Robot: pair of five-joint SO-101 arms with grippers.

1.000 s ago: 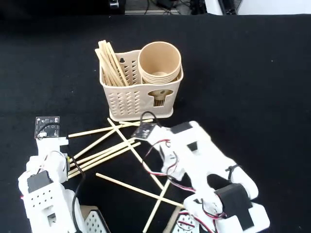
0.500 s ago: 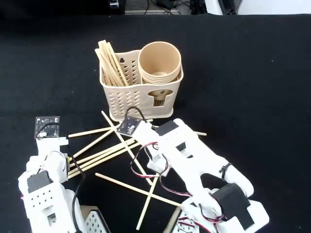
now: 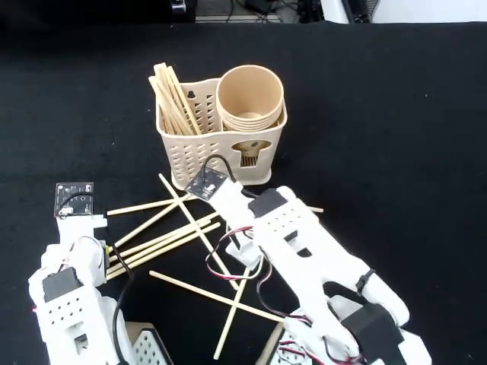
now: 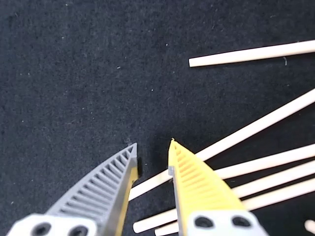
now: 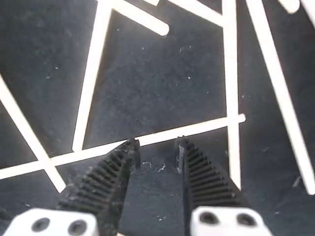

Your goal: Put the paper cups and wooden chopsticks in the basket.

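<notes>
The beige slotted basket (image 3: 219,148) stands at the table's middle back. It holds stacked paper cups (image 3: 249,93) and a bundle of wooden chopsticks (image 3: 171,97). Several loose chopsticks (image 3: 163,239) lie crossed on the black cloth in front of it. My right arm (image 3: 297,243) stretches over them toward the basket. In the right wrist view the right gripper (image 5: 156,142) is open, its black fingertips just above a lying chopstick (image 5: 162,135). My left gripper (image 4: 153,144) is open beside the chopstick ends (image 4: 147,184), low at the near left, with a loose chopstick lying across the gap between its fingers, not gripped.
Black cloth (image 3: 396,137) covers the table, with free room right of and behind the basket. The left arm's body (image 3: 68,296) sits at the near left corner. Red and black cables (image 3: 243,262) hang from the right arm.
The right arm has reached farther up and left toward the basket. Two loose chopsticks under it have shifted slightly left. The left arm has not moved.
</notes>
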